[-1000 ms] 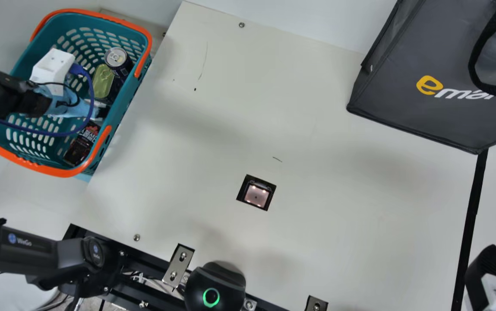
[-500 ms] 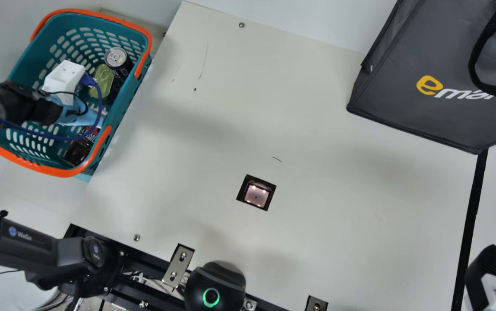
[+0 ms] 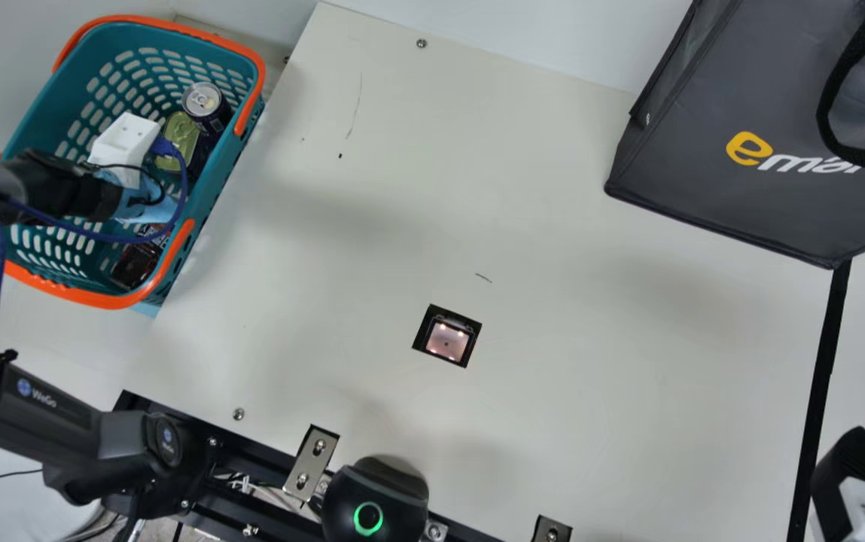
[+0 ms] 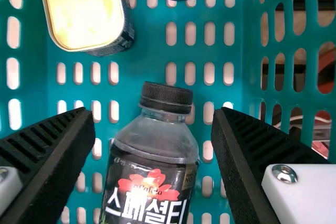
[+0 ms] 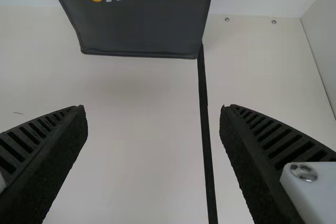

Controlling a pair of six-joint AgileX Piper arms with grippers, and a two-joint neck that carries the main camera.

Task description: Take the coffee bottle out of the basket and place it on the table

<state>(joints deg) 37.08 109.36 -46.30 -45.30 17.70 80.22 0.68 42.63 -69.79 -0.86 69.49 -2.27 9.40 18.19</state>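
The left hand (image 4: 153, 113), its fingers parted wide, was positioned over the coffee bottle (image 4: 157, 137), which was contained within the basket (image 3: 101, 299); no contact was evident, and the bottle's lean could not be told. The right hand (image 5: 153, 107) was likewise spread, above the counter (image 3: 552, 226). A finger could be landed on the dark cap (image 4: 167, 95) or shoulder if the descent were misaligned, and the bottle thereby tipped. Slippage could be caused by closure too high on the tapered shoulder. The basket might be dragged if its slotted wall were struck, or if the looped blue cable (image 3: 101, 239) were snagged on the rim. The bottle's black label (image 4: 144, 211) was marked with a red flower and large white lettering; yellow and white print was borne by the dark bag (image 3: 703, 150), and a blue emblem with pale lettering by the left arm (image 3: 48, 421).
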